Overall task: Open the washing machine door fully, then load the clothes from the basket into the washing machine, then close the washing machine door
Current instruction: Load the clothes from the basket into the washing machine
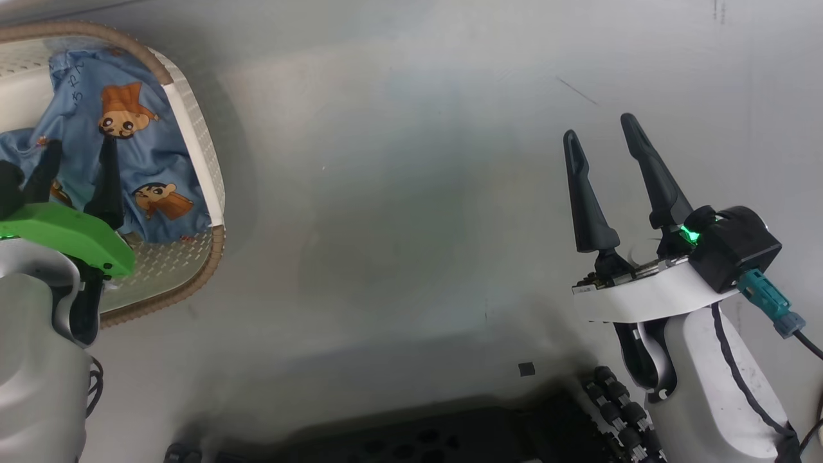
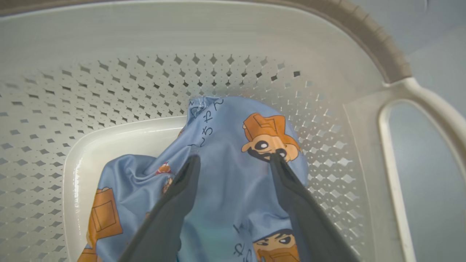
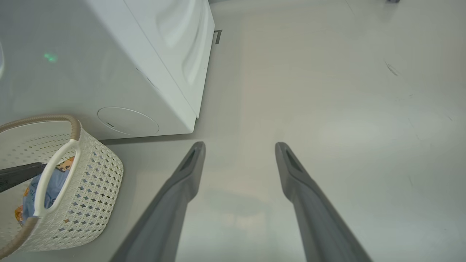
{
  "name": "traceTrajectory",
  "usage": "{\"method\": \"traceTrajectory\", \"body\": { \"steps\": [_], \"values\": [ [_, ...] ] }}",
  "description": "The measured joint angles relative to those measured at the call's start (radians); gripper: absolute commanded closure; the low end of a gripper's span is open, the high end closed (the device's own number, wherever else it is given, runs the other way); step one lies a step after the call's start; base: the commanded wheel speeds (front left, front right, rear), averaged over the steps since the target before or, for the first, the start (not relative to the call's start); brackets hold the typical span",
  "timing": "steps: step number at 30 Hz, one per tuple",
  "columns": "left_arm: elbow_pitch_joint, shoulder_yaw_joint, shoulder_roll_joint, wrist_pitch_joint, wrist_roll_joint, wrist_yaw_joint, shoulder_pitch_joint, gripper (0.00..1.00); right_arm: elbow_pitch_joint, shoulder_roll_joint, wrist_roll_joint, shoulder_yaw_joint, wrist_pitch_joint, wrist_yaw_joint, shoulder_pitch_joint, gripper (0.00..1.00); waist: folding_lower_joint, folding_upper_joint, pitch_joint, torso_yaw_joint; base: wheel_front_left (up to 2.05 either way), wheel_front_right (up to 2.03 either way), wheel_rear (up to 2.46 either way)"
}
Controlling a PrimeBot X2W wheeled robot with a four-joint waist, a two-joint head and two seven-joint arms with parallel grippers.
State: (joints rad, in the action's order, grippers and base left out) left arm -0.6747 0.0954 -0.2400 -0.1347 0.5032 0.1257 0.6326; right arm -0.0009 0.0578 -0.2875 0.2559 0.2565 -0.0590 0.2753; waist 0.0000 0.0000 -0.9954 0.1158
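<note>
Between the left gripper's (image 2: 235, 157) parted jaws sit clothes (image 2: 218, 203).

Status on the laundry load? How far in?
Done: door state cannot be told here. In hand: left pincer, open, straddles the clothes lying in the basket, no grip yet. Idle: right pincer, open over the floor. To do: grasp, load into the washing machine, close the door.
</note>
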Motion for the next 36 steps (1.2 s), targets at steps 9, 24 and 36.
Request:
{"method": "traceTrajectory", "body": {
  "steps": [9,24,36],
  "values": [
    [-0.078,0.019,-0.007,0.067,0.033,0.000,0.052,0.00,-0.010,0.000,0.000,0.001,0.000,0.000,0.006,0.00,0.0000,0.0000,-0.046,0.000,0.00,0.00,0.00],
    [-0.218,0.000,-0.029,0.206,0.077,0.000,0.169,0.00,-0.015,-0.001,-0.001,0.005,0.000,0.000,0.007,0.00,0.0000,0.0000,-0.092,0.010,0.00,0.00,0.00],
    [-0.283,0.009,-0.023,0.256,0.076,0.000,0.231,1.00,-0.016,-0.002,-0.002,0.006,0.000,0.000,0.006,0.00,0.0000,0.0000,-0.104,0.020,0.00,0.00,0.00]
  ]
}}
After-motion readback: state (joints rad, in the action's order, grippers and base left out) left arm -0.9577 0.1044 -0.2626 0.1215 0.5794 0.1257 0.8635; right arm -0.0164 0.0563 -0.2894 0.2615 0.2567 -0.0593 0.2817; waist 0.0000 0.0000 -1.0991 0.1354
